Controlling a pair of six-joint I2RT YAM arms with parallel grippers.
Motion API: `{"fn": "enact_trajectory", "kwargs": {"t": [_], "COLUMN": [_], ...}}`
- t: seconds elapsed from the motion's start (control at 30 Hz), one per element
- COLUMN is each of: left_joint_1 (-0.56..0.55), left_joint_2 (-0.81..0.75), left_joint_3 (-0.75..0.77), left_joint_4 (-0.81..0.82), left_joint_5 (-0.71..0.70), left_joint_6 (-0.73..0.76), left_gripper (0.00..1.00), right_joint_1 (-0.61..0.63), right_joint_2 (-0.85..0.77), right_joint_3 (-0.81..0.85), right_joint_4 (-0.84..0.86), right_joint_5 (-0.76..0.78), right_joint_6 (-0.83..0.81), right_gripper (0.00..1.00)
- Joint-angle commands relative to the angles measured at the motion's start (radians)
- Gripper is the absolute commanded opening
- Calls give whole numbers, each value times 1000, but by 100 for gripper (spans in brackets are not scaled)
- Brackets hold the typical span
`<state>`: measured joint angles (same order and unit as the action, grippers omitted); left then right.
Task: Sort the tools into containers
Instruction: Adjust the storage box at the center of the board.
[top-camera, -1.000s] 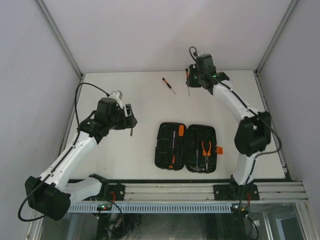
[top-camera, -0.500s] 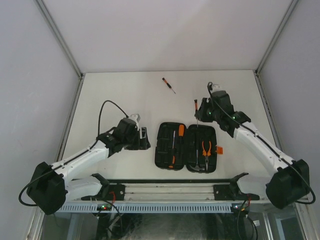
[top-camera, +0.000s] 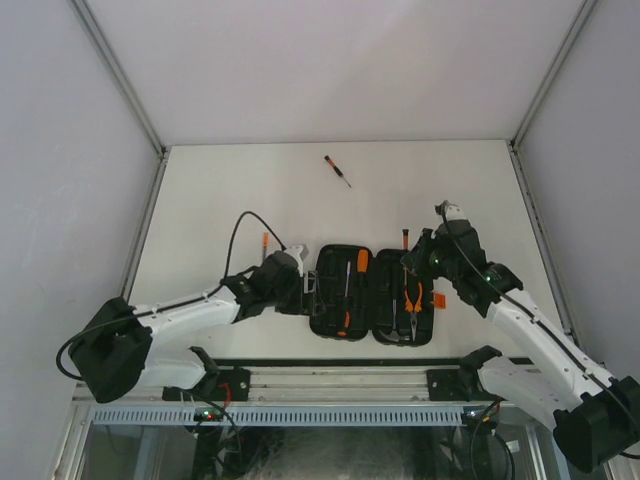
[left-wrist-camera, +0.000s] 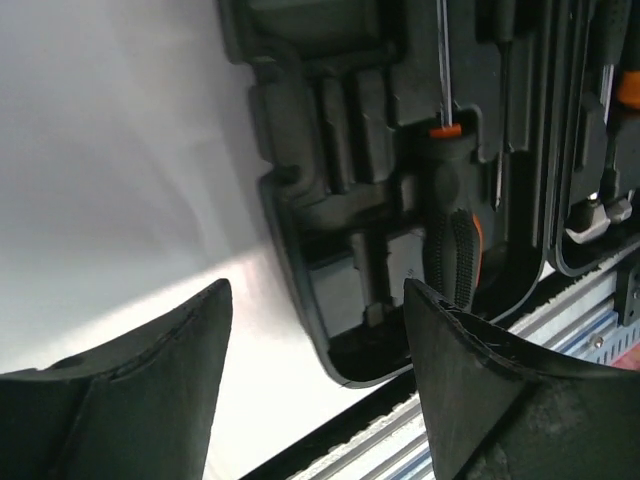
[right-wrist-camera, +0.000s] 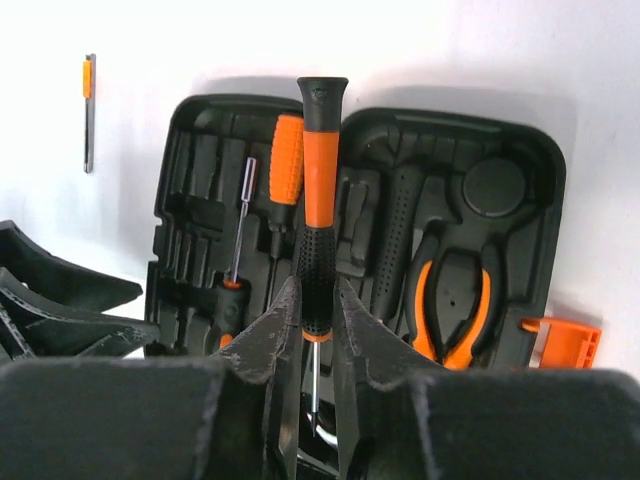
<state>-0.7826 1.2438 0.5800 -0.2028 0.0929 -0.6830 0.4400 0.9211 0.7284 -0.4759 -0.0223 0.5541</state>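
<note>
The black tool case (top-camera: 325, 300) lies open near the front edge, its orange latch (top-camera: 438, 299) on the right. Pliers (top-camera: 412, 297) and two screwdrivers (top-camera: 347, 290) rest in its slots. My right gripper (top-camera: 410, 262) hovers over the right half, shut on an orange-and-black screwdriver (right-wrist-camera: 320, 170) whose handle points away, tip down between the fingers. My left gripper (top-camera: 308, 285) is open at the case's left edge; in the left wrist view the case corner (left-wrist-camera: 300, 200) lies between its fingers (left-wrist-camera: 130, 400), nothing held.
A small screwdriver (top-camera: 337, 170) lies far back on the white table. Another thin orange-marked tool (top-camera: 265, 240) lies left of the case, also in the right wrist view (right-wrist-camera: 89, 110). The metal rail (top-camera: 350, 380) runs along the front edge.
My right arm carried the screwdriver from the back of the table down over the case. My left arm swung right and low to the case's left edge, still open.
</note>
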Motion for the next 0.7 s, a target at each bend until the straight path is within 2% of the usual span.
{"fn": "enact_trajectory", "kwargs": {"t": [0.0,0.33,0.47,0.57,0.67], "left_joint_1": [-73,-92,-92,-90,-90], "left_joint_2": [59,149,153,151,136], "left_joint_3": [15,46,49,48,34], "left_joint_4": [95,73,77,75,75], "left_joint_5": [14,-48,-60,-72,-89], "left_joint_6": [-69,-131,-151,-175,-192], "left_gripper": [72,58,45,40,31], "right_joint_1": [10,22,26,31,34], "right_joint_2": [-52,-103,-108,-114,-114], "right_joint_3": [-17,-28,-42,-54,-62], "right_joint_4": [8,-22,-22,-18,-13], "right_joint_5": [13,25,21,19,14], "right_joint_6": [51,67,72,76,82], "right_gripper": [0,0,0,0,0]}}
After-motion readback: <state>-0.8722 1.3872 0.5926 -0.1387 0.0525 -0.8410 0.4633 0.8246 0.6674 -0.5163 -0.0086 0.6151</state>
